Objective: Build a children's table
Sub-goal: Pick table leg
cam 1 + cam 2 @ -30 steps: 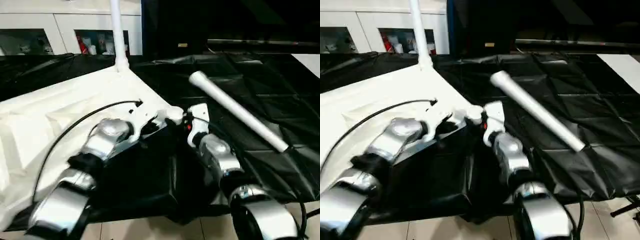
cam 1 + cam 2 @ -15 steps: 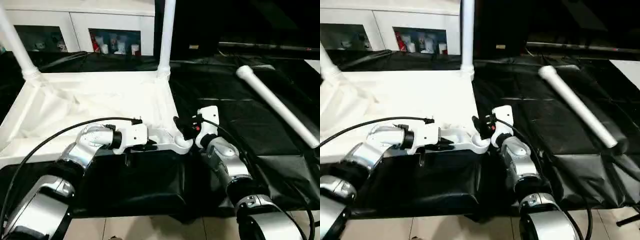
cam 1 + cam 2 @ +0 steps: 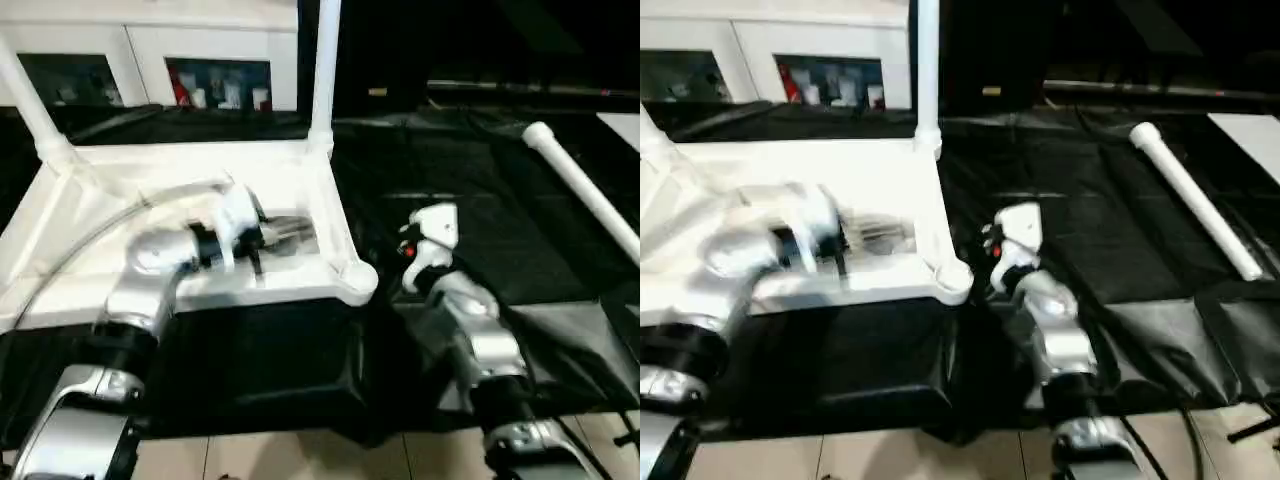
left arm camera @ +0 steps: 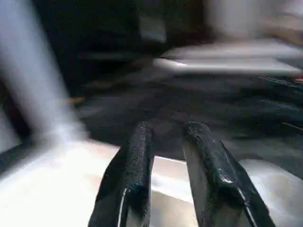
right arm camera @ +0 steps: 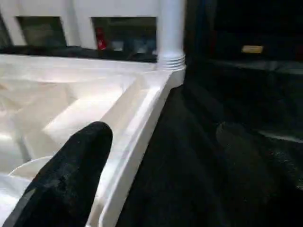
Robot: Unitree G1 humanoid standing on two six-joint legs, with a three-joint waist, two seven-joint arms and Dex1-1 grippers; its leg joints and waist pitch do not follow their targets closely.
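The white tabletop (image 3: 90, 200) lies underside up on black sheeting. One white leg (image 3: 325, 70) stands in its far right corner and another leg (image 3: 25, 90) in its far left corner. The near right corner socket (image 3: 357, 280) has no leg in it. A loose leg (image 3: 585, 195) lies on the sheeting at the right. My left gripper (image 3: 290, 232) hovers over the tabletop's right side; its fingers (image 4: 137, 156) stand a little apart with nothing between them. My right gripper (image 3: 405, 245) is open beside the near right corner, just off the tabletop's right rim (image 5: 142, 113).
Black sheeting (image 3: 480, 160) covers the work surface and hangs over its front edge. A white glass-doored cabinet (image 3: 150, 50) stands behind. Light floor tiles (image 3: 300, 460) show at the bottom.
My left gripper has let go of the tabletop's near right corner, parted its fingers and moved back over the tabletop. The right gripper has drawn slightly away from that corner. The camera shifted.
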